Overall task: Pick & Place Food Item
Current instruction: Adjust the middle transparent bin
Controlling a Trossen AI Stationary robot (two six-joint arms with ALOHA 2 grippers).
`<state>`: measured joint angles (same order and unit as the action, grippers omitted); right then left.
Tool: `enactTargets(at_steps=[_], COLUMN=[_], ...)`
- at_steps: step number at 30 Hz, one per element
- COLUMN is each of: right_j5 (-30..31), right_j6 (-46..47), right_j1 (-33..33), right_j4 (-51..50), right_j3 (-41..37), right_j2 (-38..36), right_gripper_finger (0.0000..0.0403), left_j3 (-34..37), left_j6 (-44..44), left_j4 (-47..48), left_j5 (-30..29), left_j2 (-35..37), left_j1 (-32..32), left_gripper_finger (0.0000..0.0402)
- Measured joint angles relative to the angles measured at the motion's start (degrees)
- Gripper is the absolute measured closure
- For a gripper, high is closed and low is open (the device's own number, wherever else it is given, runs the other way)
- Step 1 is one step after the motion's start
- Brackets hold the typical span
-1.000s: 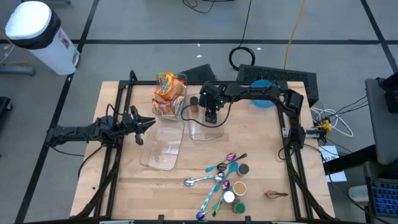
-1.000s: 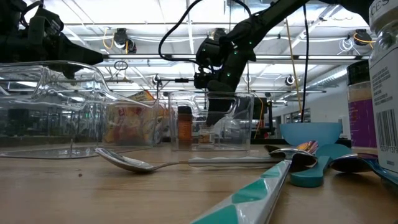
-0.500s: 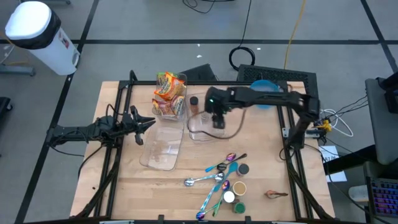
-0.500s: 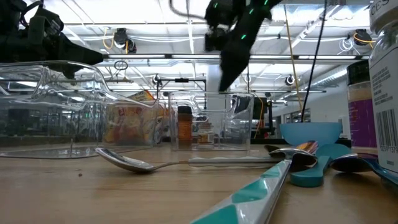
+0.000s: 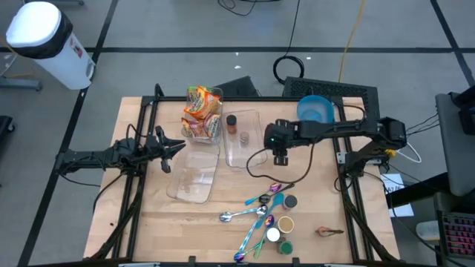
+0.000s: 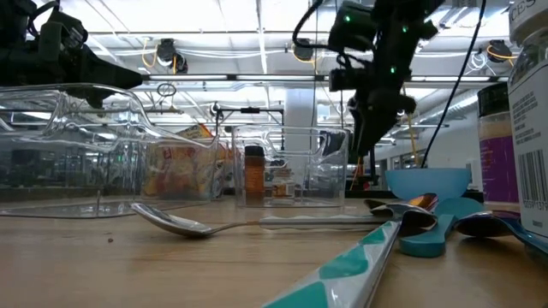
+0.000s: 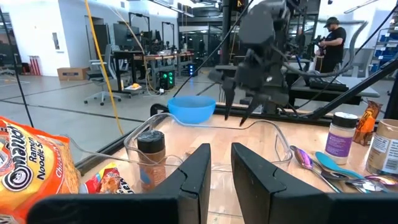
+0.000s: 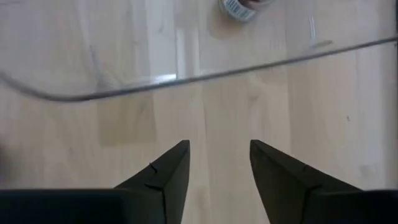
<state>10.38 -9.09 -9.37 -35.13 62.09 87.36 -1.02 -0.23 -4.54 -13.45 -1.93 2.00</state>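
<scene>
A small brown spice bottle (image 5: 231, 123) stands upright in a clear plastic container (image 5: 245, 163) at the table's middle; it also shows in the low view (image 6: 254, 175) and the left wrist view (image 7: 151, 155). Orange noodle packets (image 5: 200, 104) sit in a second clear container to its left. My right gripper (image 5: 280, 156) is open and empty. It hangs above the bare wood just right of the container, its fingers pointing down (image 8: 217, 149). My left gripper (image 5: 178, 147) waits at the table's left, slightly open and empty (image 7: 221, 152).
A third clear container (image 5: 193, 178) lies near my left gripper. A blue bowl (image 5: 315, 110) stands at the far right. Several spoons (image 5: 260, 204) and small jars (image 5: 282, 222) lie toward the near edge. A brown item (image 5: 326, 232) lies near the right corner.
My right gripper has risen out of the clear container and gone toward the table's right edge and a little toward the near edge. It now hangs beside the container. The spice bottle has stayed standing in the container.
</scene>
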Motion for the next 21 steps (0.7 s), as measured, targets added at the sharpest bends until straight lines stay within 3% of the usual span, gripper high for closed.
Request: enactTargets(at_steps=[10,21], right_j5=[-6.2,-6.2], right_j6=[2.1,2.4], right_j1=[1.5,1.6], right_j4=[17.0,24.1], right_j3=[-7.0,-7.2], right_j2=[0.1,0.5], right_gripper_finger=[0.0280,0.0298], left_j3=[0.0,0.0], left_j6=[0.0,0.0], left_j4=[0.0,0.0], left_j5=[0.0,0.0], left_j2=[0.0,0.0], left_j1=[0.0,0.0], left_gripper_finger=[0.0332,0.0332])
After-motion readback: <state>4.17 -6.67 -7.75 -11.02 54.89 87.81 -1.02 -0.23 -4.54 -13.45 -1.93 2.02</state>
